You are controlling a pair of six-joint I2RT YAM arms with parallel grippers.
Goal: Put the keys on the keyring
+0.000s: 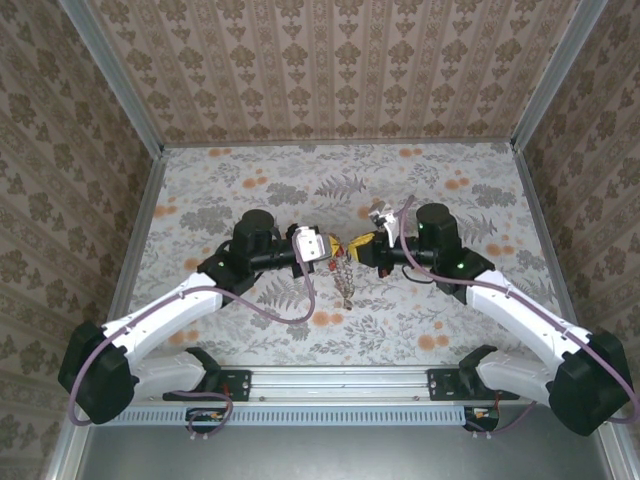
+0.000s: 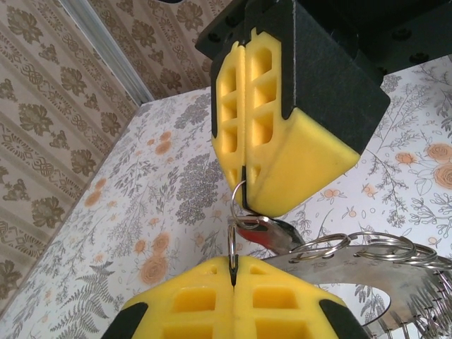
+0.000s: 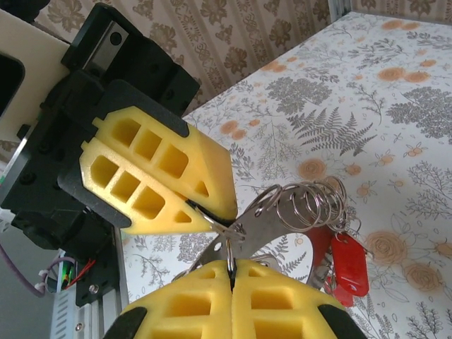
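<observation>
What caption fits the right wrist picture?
Left hand and right hand pinch the keyring, red key dangling over the flowery table.

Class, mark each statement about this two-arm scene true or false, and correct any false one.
1. The left end effector and the right end effector are both shut on the bunch of keys. True.
2. The bunch lies flat on the table. False: it hangs in the air between the two end effectors.
3. A red-headed key is part of the bunch. True.
4. The table has a plain white top. False: it is printed with flowers and ferns.
5. The fingers are yellow. True.
</observation>
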